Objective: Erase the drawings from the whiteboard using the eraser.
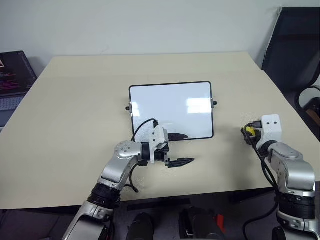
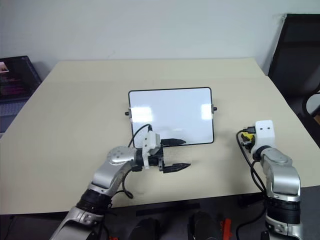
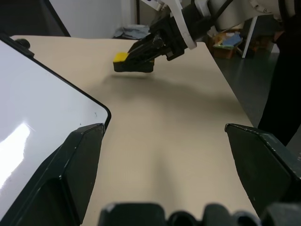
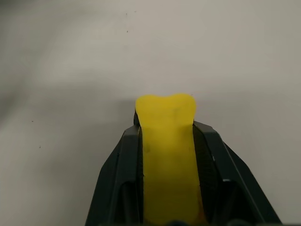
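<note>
The right claw (image 4: 167, 136) is pinching the eraser (image 4: 167, 155) beside the whiteboard (image 1: 172, 107), over the worktop (image 1: 75, 100). The left claw (image 1: 180, 149) is gaping at the whiteboard's near edge, risking a nudge that shifts the whiteboard.

Beige table (image 1: 75, 100), pale wall (image 1: 150, 25), black chair (image 1: 295, 50)
</note>
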Available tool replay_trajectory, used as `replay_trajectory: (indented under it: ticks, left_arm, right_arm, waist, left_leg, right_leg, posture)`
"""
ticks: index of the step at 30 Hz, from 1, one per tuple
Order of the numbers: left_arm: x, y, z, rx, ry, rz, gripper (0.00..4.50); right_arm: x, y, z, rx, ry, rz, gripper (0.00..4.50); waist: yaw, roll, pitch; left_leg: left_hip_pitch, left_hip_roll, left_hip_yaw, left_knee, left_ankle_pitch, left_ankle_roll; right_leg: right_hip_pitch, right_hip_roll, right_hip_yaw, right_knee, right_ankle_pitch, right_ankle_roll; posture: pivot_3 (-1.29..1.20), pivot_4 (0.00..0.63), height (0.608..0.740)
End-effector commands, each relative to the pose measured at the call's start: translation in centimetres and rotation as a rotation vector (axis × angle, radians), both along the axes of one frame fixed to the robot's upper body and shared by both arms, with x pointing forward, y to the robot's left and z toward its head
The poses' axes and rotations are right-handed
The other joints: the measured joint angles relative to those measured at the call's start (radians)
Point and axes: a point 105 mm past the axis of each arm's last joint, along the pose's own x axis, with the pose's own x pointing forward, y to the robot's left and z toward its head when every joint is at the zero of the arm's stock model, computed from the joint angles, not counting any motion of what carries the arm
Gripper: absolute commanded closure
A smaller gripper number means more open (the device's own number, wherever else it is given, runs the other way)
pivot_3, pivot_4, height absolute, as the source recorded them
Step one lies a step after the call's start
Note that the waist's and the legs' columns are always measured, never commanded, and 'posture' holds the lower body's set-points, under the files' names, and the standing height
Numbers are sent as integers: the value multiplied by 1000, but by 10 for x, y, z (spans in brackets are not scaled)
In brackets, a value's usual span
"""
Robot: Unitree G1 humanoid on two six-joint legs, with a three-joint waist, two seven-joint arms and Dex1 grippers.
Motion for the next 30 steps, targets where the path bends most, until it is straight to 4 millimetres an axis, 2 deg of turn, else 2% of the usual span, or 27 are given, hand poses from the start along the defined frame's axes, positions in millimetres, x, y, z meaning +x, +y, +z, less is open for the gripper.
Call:
replay_trajectory:
  ticks: [1,10,12,14,20,27,30]
  left_arm:
    - [0,-5,8,-17,-50,-12,0]
    - [3,-4,13,-22,-74,7,0]
    - [4,-3,13,-20,-77,11,0]
    - [4,-3,13,-19,-79,12,0]
    - [4,-2,15,-23,-78,24,0]
    - [5,1,14,-19,-81,50,0]
    - [13,8,17,-21,-108,151,0]
  right_arm:
    - [2,-3,10,-3,-39,-14,3382]
    - [3,0,3,19,-28,-23,3382]
    - [4,0,4,20,-31,-23,2691]
    - [5,0,4,20,-32,-23,2228]
    - [8,2,5,18,-38,-19,77]
    - [7,0,8,1,-58,-39,29]
    - [3,2,17,13,-103,-44,29]
  waist:
    - [0,0,0]
    - [0,0,0]
    - [0,0,0]
    - [0,0,0]
    - [0,0,0]
    - [0,0,0]
    - [0,0,0]
  left_leg:
    - [0,0,0,0,0,0]
    - [0,0,0,0,0,0]
    - [0,0,0,0,0,0]
    - [0,0,0,0,0,0]
    - [0,0,0,0,0,0]
    - [0,0,0,0,0,0]
    - [0,0,0,0,0,0]
  right_leg:
    - [0,0,0,0,0,0]
    - [0,0,0,0,0,0]
    - [0,0,0,0,0,0]
    - [0,0,0,0,0,0]
    - [0,0,0,0,0,0]
    - [0,0,0,0,0,0]
    - [0,0,0,0,0,0]
  posture:
    - [0,150,740]
    - [0,150,740]
    - [0,150,740]
    - [0,150,740]
    - [0,150,740]
    - [0,150,740]
    - [0,150,740]
